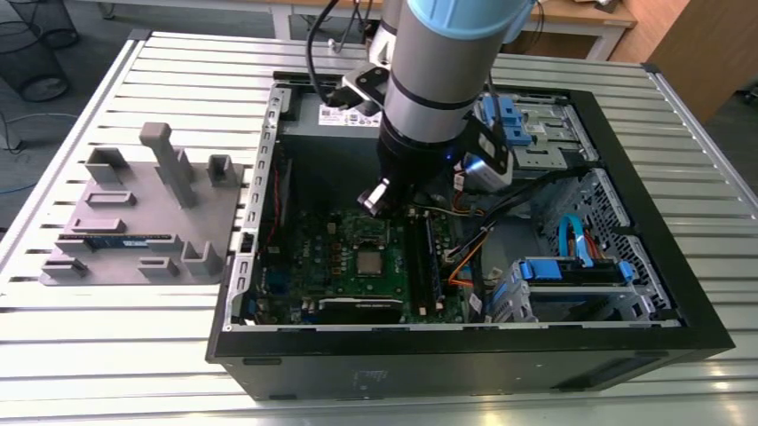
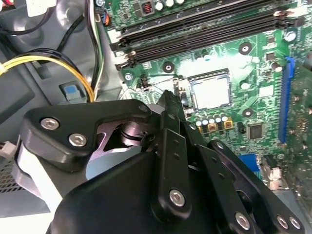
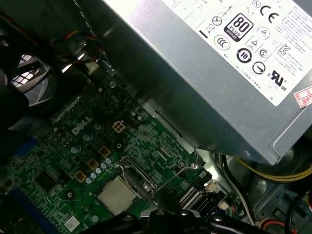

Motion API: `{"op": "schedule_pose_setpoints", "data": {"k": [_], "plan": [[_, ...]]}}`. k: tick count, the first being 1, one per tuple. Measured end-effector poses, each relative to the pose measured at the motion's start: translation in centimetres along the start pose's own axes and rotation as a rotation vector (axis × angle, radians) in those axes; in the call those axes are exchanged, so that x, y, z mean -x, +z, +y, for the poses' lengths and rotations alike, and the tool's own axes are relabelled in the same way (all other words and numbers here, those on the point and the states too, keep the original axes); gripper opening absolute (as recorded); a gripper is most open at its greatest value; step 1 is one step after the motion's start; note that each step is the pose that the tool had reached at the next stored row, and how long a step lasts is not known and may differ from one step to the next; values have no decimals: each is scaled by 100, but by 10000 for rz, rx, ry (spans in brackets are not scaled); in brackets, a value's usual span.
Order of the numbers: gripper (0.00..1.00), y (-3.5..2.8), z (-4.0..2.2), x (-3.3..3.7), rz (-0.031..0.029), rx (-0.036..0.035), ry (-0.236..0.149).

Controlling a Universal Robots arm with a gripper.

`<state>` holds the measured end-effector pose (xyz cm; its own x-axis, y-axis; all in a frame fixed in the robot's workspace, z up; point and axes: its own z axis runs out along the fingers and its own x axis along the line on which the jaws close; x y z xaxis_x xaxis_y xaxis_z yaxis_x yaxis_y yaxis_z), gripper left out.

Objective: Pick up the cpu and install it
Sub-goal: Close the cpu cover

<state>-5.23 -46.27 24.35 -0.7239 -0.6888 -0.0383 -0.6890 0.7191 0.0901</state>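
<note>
We saw the cpu (image 1: 371,261) (image 2: 211,92) (image 3: 117,195) seated flat in the motherboard (image 1: 343,266) socket. The hand (image 1: 382,199) hovered just above, at the cpu's 12 o'clock; it was closed and empty.

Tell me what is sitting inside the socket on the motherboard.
The cpu lies flat inside the socket, silvery top facing up, on the green motherboard. Its underside and the socket contacts beneath it are covered. The gripper hangs above the board, beside the socket.
</note>
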Motion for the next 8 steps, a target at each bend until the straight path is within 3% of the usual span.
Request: {"op": "schedule_pose_setpoints", "data": {"k": [8], "plan": [[11, -6, -46, -50, 103, -95, -84]]}}
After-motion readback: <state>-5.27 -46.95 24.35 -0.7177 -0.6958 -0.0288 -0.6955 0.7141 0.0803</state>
